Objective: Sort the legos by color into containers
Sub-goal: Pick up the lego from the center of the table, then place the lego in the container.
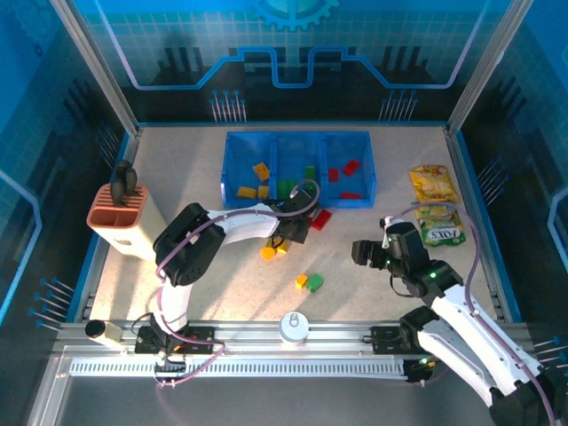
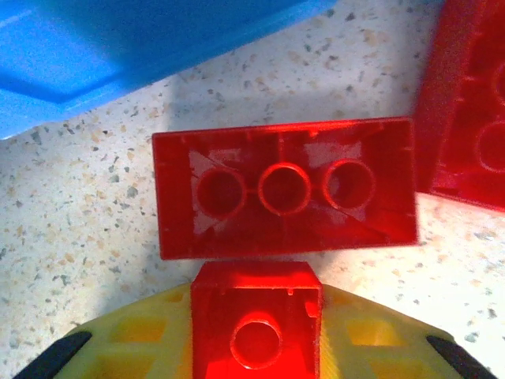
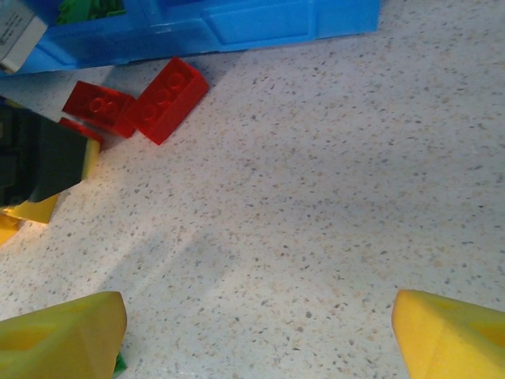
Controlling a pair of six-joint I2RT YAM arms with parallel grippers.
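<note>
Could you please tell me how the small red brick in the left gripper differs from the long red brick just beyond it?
The small red brick shows one round tube underneath; the long red brick shows three. The small one is clamped by the left gripper; the long one lies free on the table. Both are red, hollow undersides facing the camera.

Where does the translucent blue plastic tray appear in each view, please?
Top external: translucent blue plastic tray, upper centre, beyond both arms.
Left wrist: the tray, upper left corner.
Right wrist: the tray, along the top edge.
Shared landmark: red plastic bricks lying just before it.
</note>
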